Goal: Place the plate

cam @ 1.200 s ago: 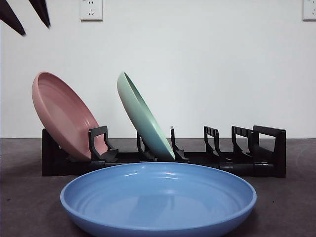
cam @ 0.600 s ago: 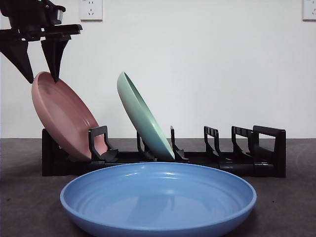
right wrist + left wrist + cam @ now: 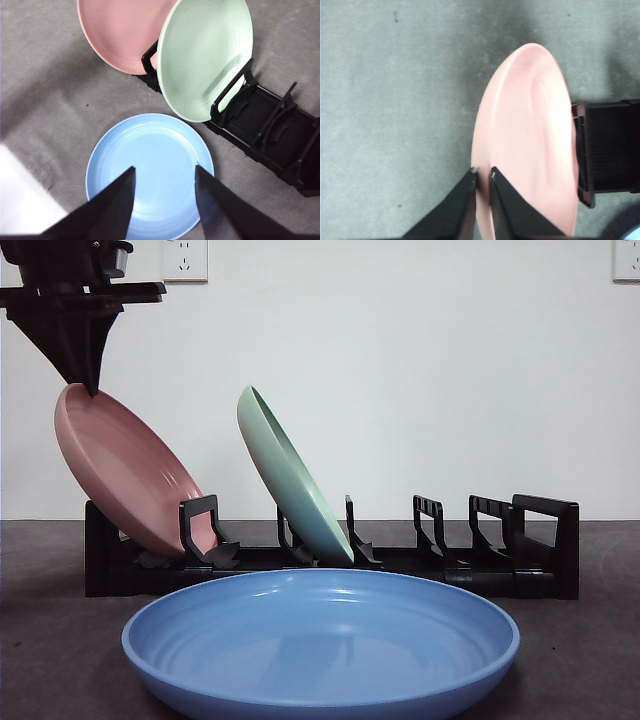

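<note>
A black dish rack (image 3: 330,555) holds a green plate (image 3: 290,480) behind the flat blue plate (image 3: 320,645); the pink plate (image 3: 125,470) leans in the end slot. The left gripper (image 3: 482,175) pinches its top rim, while the right gripper (image 3: 162,175) waits spread above. Such a thin edge-hold could slip if the plate tilts, knocking it against the rack.

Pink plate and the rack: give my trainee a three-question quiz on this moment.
1. True or false: the left hand is shut on the pink plate's rim.
2. Which plate lies flat on the table? A green plate B blue plate C pink plate
3. Fill in: the right hand hangs open above the ___ plate.

Key: 1 true; 2 B; 3 blue. The rack has free slots.
</note>
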Available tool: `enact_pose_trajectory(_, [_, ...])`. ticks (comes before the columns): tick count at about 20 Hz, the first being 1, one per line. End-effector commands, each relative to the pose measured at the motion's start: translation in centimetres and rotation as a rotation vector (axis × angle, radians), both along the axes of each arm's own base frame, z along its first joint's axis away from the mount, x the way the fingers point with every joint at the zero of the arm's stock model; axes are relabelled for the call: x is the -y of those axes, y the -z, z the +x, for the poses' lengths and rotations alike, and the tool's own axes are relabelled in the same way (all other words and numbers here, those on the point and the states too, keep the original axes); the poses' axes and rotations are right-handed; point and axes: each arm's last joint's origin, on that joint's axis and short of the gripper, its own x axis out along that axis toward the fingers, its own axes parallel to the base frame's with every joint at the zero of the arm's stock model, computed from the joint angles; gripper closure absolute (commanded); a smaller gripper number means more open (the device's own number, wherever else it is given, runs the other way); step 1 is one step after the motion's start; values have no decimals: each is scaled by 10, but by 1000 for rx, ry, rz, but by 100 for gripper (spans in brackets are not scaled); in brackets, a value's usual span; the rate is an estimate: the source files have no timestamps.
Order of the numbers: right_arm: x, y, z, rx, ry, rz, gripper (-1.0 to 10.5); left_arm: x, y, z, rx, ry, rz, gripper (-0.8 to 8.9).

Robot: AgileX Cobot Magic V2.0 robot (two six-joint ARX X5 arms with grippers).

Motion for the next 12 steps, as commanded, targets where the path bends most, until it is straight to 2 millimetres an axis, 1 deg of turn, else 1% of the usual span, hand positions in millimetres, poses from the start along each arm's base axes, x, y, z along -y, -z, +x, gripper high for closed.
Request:
enact_pose_trajectory(1, [-3,-3,-1,-4,-2,8,758,2,-10,4,30,20,14,797])
enact_pose_trajectory(7, [-1,-1,-2,-22,-2,-16,758,-6,-41,-1,99,6,170,797])
enact_pose_trajectory(12, [-1,0,-2,-28,-2,-27,758,-21,-73,-9,145,-35,166,797])
